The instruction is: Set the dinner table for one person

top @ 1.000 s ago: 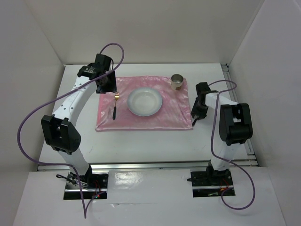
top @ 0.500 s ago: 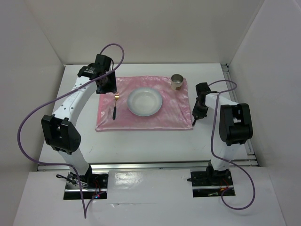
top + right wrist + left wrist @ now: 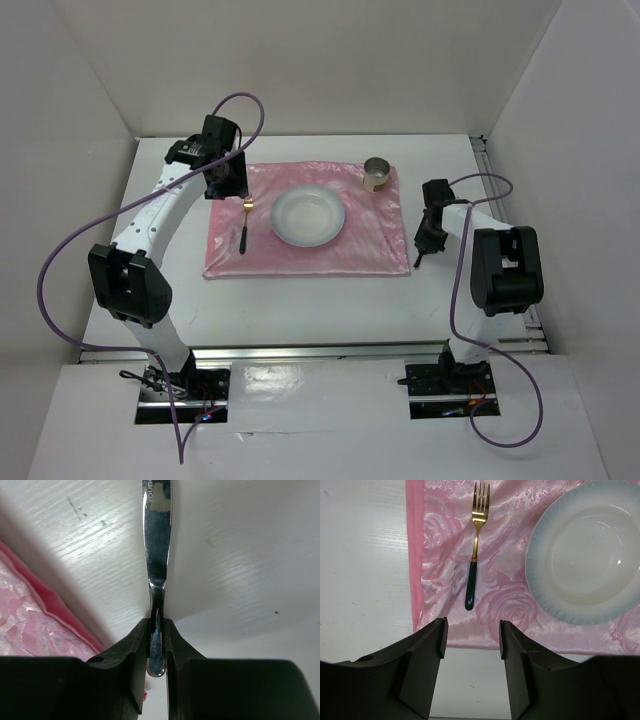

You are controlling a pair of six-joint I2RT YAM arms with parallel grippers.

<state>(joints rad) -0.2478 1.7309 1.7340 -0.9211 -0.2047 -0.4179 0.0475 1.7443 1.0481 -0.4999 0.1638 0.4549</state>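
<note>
The white dinner table (image 3: 300, 310) carries a shiny pink mat (image 3: 330, 258). On the mat lie a white plate (image 3: 309, 216), a gold fork with a dark handle (image 3: 243, 225) left of it, and a metal cup (image 3: 377, 174) at the far right corner. My left gripper (image 3: 228, 185) is open and empty, above the mat's far left; its wrist view shows the fork (image 3: 475, 545) and plate (image 3: 590, 555) ahead of the gripper (image 3: 471, 630). My right gripper (image 3: 424, 255) sits just right of the mat, shut (image 3: 157, 630) on a silver knife (image 3: 157, 540) by its handle, blade low over the table (image 3: 240, 555).
The mat's right edge (image 3: 30, 610) lies close to the left of the knife. White walls enclose the table on three sides. A metal rail (image 3: 500, 200) runs along the table's right edge. Bare table (image 3: 365, 580) lies left of the mat.
My right gripper has moved a little right and toward the near side with the knife, off the mat's edge. The left arm has not moved.
</note>
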